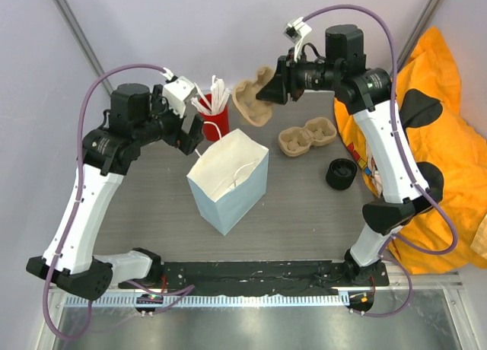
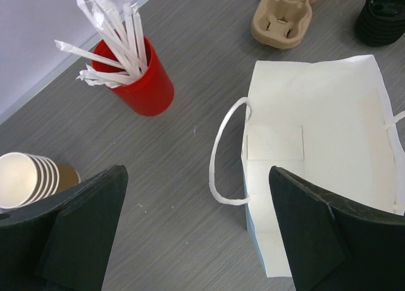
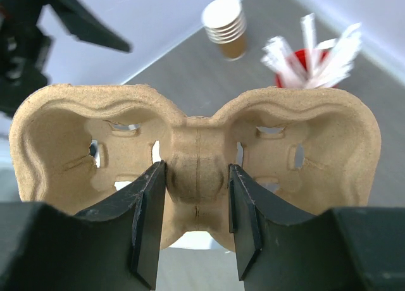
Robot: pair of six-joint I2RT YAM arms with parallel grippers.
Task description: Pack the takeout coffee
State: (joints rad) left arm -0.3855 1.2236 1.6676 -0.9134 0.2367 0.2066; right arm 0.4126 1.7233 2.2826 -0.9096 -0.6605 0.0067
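A grey wood-grain table [image 1: 304,213] stands between pale lilac walls, with an orange cloth [image 1: 449,137] bunched along its right side. Mid-table stands a light blue paper bag [image 1: 228,175], upright and open at the top, one looped handle hanging off its left side. Behind the bag is a red cup [image 1: 215,120] stuffed with white paper-wrapped sticks.

The stack of tan paper cups [image 2: 25,177], white inside with several rolled rims nested, stands on the table near the back wall, to the left of the red cup and well apart from the bag. The overhead view does not show it, since the left arm covers that spot. From the left wrist camera, one black finger cuts off its lower part.

The left gripper [image 2: 196,177] hangs over bare table between the red cup and the bag, its jaws wide apart with nothing between them.

The right gripper [image 3: 196,177] is clamped on the central ridge of a moulded cardboard cup carrier [image 3: 304,133], which is held up off the table at the back, just right of the red cup. A second carrier [image 1: 307,135] lies flat to the right of the bag, and a stack of black lids [image 1: 341,173] sits just in front of it, near the right arm.
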